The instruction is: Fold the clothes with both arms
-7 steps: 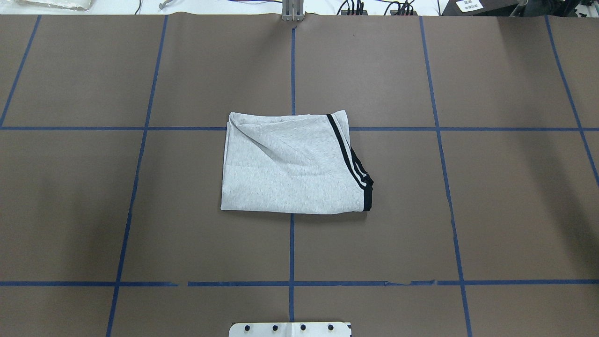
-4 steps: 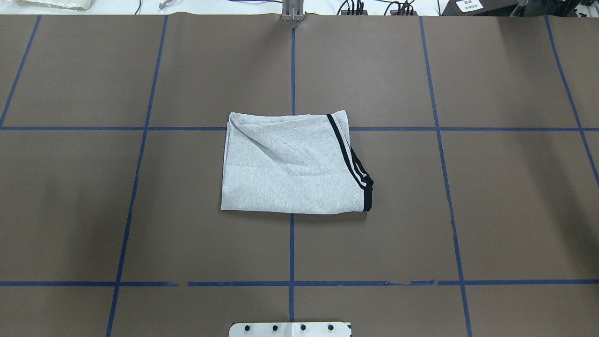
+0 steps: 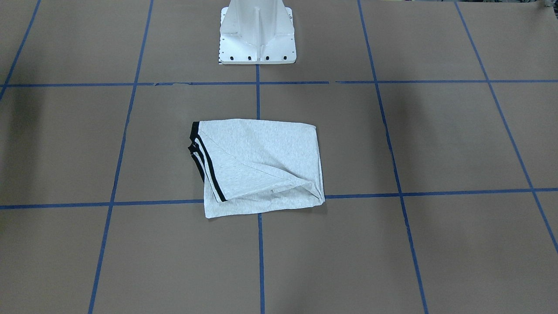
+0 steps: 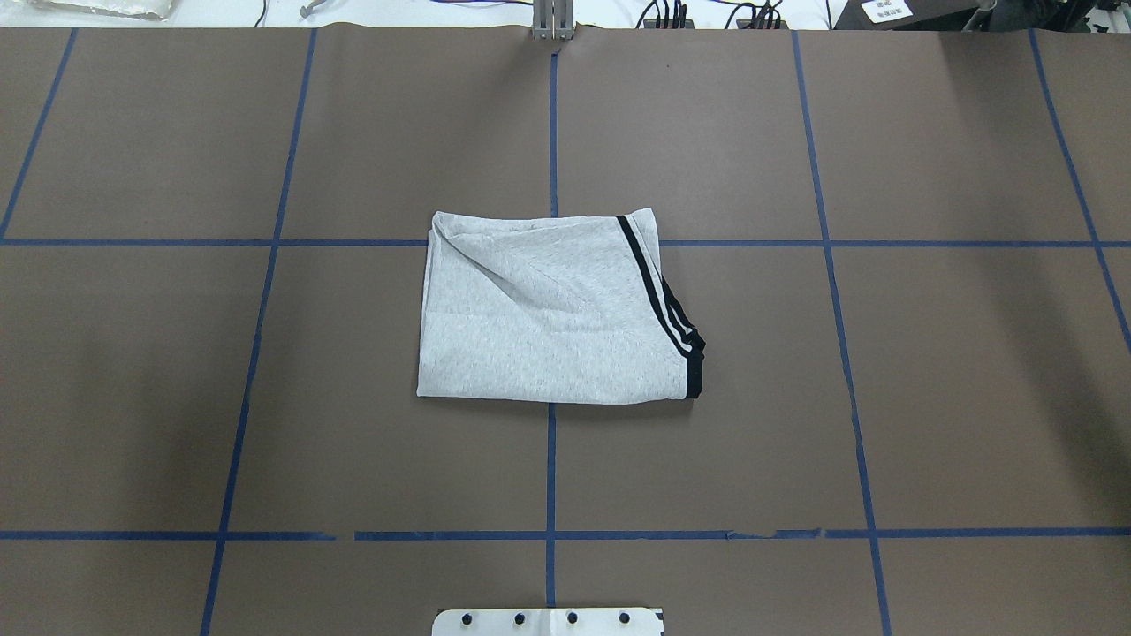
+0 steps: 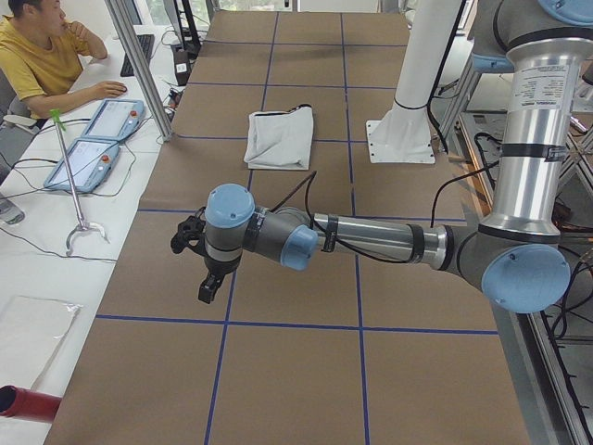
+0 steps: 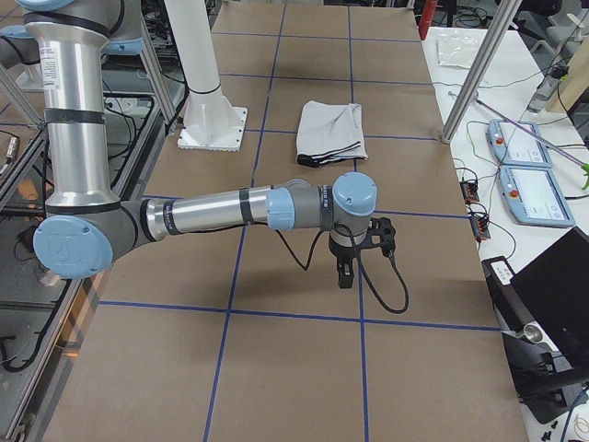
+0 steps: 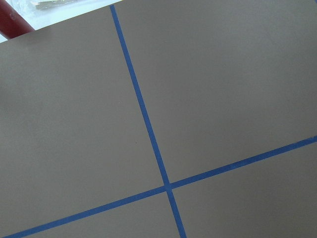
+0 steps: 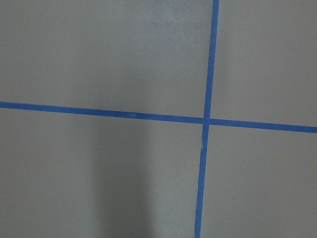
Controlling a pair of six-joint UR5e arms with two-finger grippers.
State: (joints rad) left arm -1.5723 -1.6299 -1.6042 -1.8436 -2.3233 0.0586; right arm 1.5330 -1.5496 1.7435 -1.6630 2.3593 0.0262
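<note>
The clothes, a light grey T-shirt (image 4: 539, 336) with black-striped trim along one edge, lie folded into a flat rectangle at the middle of the table. It also shows in the front-facing view (image 3: 266, 157) and, small, in both side views (image 5: 281, 139) (image 6: 331, 129). Neither arm touches it. The left arm's gripper (image 5: 208, 286) hangs over bare table far off to the robot's left, and the right arm's gripper (image 6: 345, 273) hangs far off to the right. Both appear only in side views, so I cannot tell whether they are open or shut. The print is hidden.
Brown paper with a grid of blue tape (image 4: 551, 468) covers the table. The white pedestal base (image 3: 257, 32) stands at the robot's edge. A person (image 5: 42, 56) sits at a side desk with two tablets (image 5: 97, 139). Cables and a metal post (image 4: 553, 22) line the far edge.
</note>
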